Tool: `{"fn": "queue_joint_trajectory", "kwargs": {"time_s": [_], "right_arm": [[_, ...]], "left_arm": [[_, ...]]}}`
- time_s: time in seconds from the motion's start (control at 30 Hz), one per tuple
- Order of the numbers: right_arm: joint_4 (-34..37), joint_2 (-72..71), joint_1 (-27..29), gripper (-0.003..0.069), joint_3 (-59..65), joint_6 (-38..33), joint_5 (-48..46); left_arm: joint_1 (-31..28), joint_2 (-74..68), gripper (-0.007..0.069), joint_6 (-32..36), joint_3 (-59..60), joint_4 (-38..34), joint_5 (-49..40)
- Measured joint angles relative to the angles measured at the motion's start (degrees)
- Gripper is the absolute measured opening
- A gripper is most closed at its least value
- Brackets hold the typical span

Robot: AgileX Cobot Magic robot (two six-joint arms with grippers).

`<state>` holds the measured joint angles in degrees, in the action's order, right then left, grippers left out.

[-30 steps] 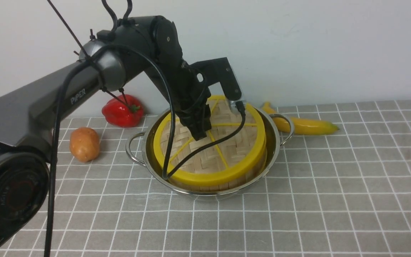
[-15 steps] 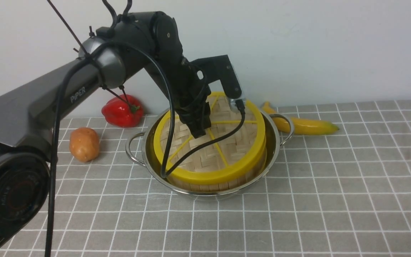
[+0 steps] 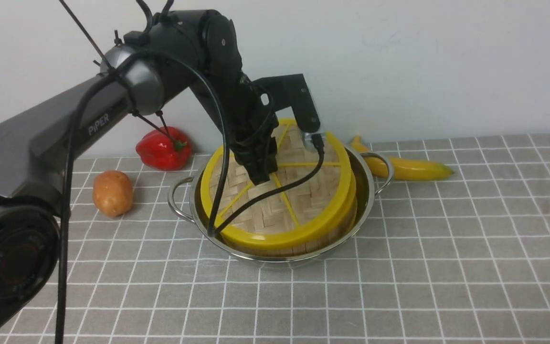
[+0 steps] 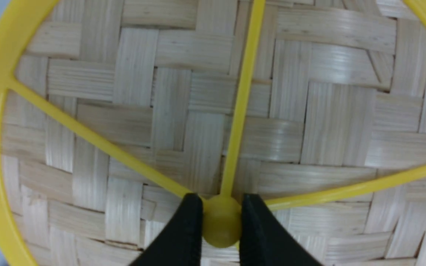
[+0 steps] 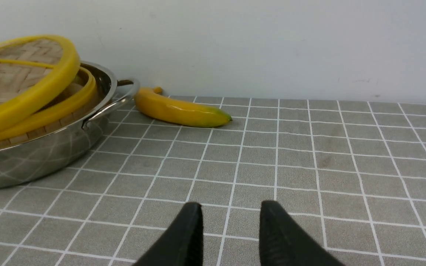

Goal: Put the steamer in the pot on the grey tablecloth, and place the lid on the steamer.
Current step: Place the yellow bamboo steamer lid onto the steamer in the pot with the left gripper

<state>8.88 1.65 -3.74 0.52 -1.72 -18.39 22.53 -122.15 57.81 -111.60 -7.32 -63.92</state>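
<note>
The pot point(image 3: 366, 191) stands on the grey tablecloth point(image 3: 447, 267) with the steamer point(image 3: 303, 247) inside it; only the steamer's bamboo wall and yellow rim point(image 5: 70, 105) show. The lid point(image 3: 280, 210) lies tilted over the steamer, its far right edge raised point(image 5: 31, 92). My left gripper point(image 3: 260, 179) is shut on the lid's centre knob point(image 4: 220, 223), one finger on each side point(image 4: 221, 207). My right gripper point(image 5: 229, 208) is open and empty, low over the cloth to the right of the pot point(image 5: 50, 151); it is out of the front view.
A yellow banana point(image 3: 408, 167) lies behind the pot's right handle by the wall, also in the right wrist view point(image 5: 179, 109). A red pepper point(image 3: 163, 148) and a potato point(image 3: 112, 192) sit left of the pot. A wall bounds the far side.
My left gripper has risen slightly and shifted left with the lid's knob in it. The lid has moved left a little and tilts more, its right edge lifted.
</note>
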Motion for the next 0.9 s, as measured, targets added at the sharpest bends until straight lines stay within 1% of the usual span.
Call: {"fn": "queue_joint_trajectory", "kwargs": {"time_s": [0.9], "right_arm": [[0.00, 0.00, 0.00, 0.0242, 0.00, 0.00, 0.00]], "left_arm": [[0.19, 0.31, 0.0117, 2.26, -0.17, -0.61, 1.41]]}}
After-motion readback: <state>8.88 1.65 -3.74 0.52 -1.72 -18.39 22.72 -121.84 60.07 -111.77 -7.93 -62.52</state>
